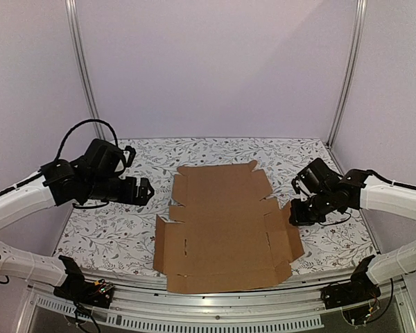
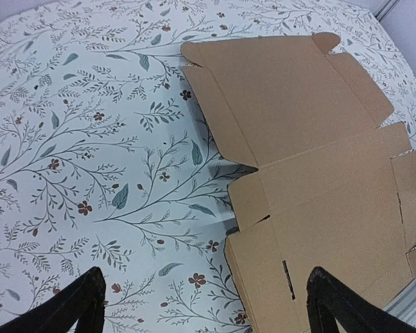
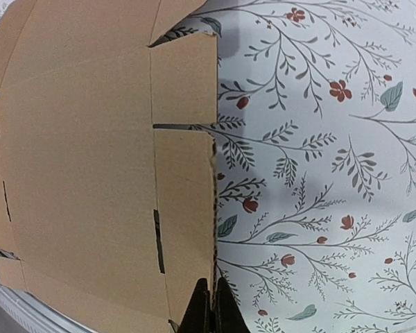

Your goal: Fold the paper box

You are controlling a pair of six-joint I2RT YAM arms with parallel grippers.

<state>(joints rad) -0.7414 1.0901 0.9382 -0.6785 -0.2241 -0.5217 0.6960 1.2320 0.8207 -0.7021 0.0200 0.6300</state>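
**Right gripper pinches side flap of flat cardboard blank**

The paper box [image 1: 222, 229] lies opened out on the floral-print table [image 1: 111, 229], in the middle of the work area and reaching to the metal rail [image 1: 215, 300] at the near edge. It is a plain brown sheet with its creases, slits and tabs showing. Most panels lie flat, while the left side flap stands up a little along its crease.

The right gripper [image 1: 292, 216] is down at the sheet's right side flap. In the right wrist view its fingers [image 3: 202, 312] are pressed together with no gap, and the flap's outer edge runs straight into the seam between them, so the jaws are closed on the cardboard's rim. The rest of the blank [image 3: 83, 173] spreads out to the left of that grip, with bare tablecloth to the right.

The left gripper [image 1: 147, 191] hangs above the cloth, off the blank's far left corner and clear of it. From the left wrist camera its two dark fingers [image 2: 83, 298] stand wide apart with nothing between them, and the sheet [image 2: 312, 159] lies ahead and to the right.
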